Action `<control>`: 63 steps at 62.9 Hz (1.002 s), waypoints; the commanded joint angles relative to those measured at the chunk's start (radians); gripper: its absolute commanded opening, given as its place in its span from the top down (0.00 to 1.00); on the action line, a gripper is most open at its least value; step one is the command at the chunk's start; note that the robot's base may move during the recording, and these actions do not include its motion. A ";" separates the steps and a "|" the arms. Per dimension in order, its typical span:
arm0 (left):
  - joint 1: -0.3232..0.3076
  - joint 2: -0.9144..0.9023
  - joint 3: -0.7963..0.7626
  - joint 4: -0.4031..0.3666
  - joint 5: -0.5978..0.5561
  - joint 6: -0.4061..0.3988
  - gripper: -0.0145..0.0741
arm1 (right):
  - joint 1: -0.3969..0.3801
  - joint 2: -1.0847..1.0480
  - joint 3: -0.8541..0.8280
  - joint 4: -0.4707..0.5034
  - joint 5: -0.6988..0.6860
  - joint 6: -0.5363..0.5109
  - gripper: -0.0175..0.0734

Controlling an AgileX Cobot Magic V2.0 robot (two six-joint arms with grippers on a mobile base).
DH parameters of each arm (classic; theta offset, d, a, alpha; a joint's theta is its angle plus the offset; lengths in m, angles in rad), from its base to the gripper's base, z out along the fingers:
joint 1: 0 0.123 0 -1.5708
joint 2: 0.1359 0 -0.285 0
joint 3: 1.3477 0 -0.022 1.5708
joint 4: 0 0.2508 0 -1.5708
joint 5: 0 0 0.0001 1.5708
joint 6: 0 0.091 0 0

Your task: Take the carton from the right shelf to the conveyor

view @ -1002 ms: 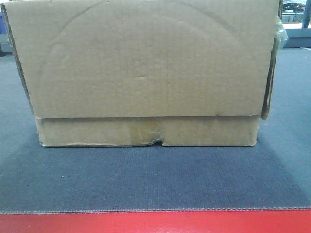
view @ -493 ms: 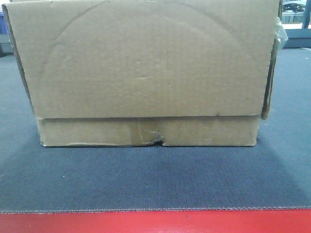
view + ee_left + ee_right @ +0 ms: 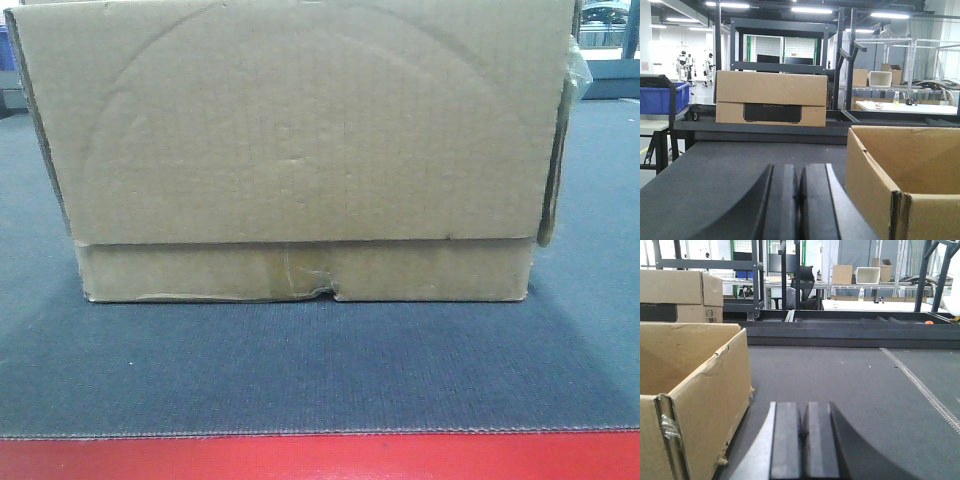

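carton (image 3: 300, 130) shifted marginally, barely any change

Bare conveyor (image 3: 320, 370) lies open on both sides of the carton (image 3: 300, 150), which fills the middle.

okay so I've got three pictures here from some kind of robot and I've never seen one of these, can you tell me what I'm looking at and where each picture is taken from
This is a two-armed robot; each arm ends in a claw. One camera faces forward; one rides on each wrist.

Front view: a brown carton sits on a dark grey conveyor with a red edge.

Left wrist view: the left claw, fingers together and empty, sits beside the carton's open top, on its left.

Right wrist view: the right claw, also shut and empty, sits on the carton's other side.

Nothing is held. Another box stands farther back.
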 commanded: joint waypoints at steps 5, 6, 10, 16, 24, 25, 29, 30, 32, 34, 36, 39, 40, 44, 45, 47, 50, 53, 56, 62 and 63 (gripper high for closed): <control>0.004 -0.005 -0.001 -0.003 -0.025 0.004 0.83 | -0.001 -0.005 0.002 -0.011 -0.028 -0.009 0.88; 0.004 -0.005 -0.001 -0.003 -0.025 0.004 0.83 | -0.001 -0.005 0.002 -0.011 -0.028 -0.009 0.88; 0.004 -0.005 -0.001 -0.003 -0.025 0.004 0.83 | -0.001 -0.005 0.002 -0.011 -0.028 -0.009 0.88; 0.004 -0.005 -0.001 -0.003 -0.025 0.004 0.83 | -0.001 -0.005 0.002 -0.011 -0.028 -0.009 0.88; 0.004 -0.005 -0.001 -0.003 -0.025 0.004 0.83 | -0.001 -0.005 0.002 -0.011 -0.028 -0.009 0.88; 0.004 -0.005 -0.001 -0.003 -0.025 0.004 0.83 | -0.001 -0.005 0.002 -0.011 -0.028 -0.009 0.88; 0.004 -0.005 -0.001 -0.014 -0.025 0.004 0.83 | -0.001 -0.005 0.002 -0.011 -0.028 -0.009 0.88; 0.004 -0.005 0.000 -0.022 -0.018 0.004 0.83 | -0.001 -0.005 0.002 -0.011 -0.028 -0.009 0.88; 0.004 -0.005 0.002 -0.025 0.002 0.006 0.83 | -0.001 -0.005 0.002 -0.011 -0.028 -0.009 0.88; 0.008 -0.005 0.008 -0.030 0.022 0.005 0.83 | -0.001 -0.005 0.002 -0.011 -0.028 -0.009 0.88; 0.017 -0.005 0.016 -0.042 0.036 0.015 0.83 | -0.001 -0.005 0.002 -0.011 -0.028 -0.009 0.88; 0.033 -0.005 0.045 -0.077 0.047 0.077 0.83 | -0.001 -0.005 0.002 -0.011 -0.028 -0.009 0.88; 0.035 -0.005 0.054 -0.090 0.047 0.092 0.83 | -0.001 -0.005 0.002 -0.011 -0.028 -0.009 0.88; 0.051 -0.005 0.101 -0.099 0.030 0.133 0.83 | -0.001 -0.005 0.002 -0.011 -0.028 -0.009 0.88; 0.056 -0.005 0.119 -0.099 0.018 0.132 0.83 | -0.001 -0.005 0.002 -0.011 -0.028 -0.009 0.88; 0.062 -0.005 0.145 -0.099 -0.002 0.132 0.83 | -0.001 -0.005 0.002 -0.011 -0.028 -0.009 0.88; 0.064 -0.005 0.189 -0.099 -0.053 0.132 0.83 | -0.001 -0.005 0.002 -0.011 -0.028 -0.009 0.88; 0.064 -0.005 0.242 -0.099 -0.114 0.132 0.83 | -0.001 -0.005 0.002 -0.011 -0.028 -0.009 0.88; 0.064 -0.005 0.295 -0.099 -0.168 0.132 0.83 | -0.001 -0.005 0.002 -0.011 -0.028 -0.009 0.88; 0.064 -0.005 0.328 -0.099 -0.211 0.132 0.83 | -0.001 -0.005 0.002 -0.011 -0.028 -0.009 0.88; 0.064 -0.005 0.328 -0.099 -0.193 0.132 0.83 | -0.001 -0.005 0.002 -0.011 -0.028 -0.009 0.88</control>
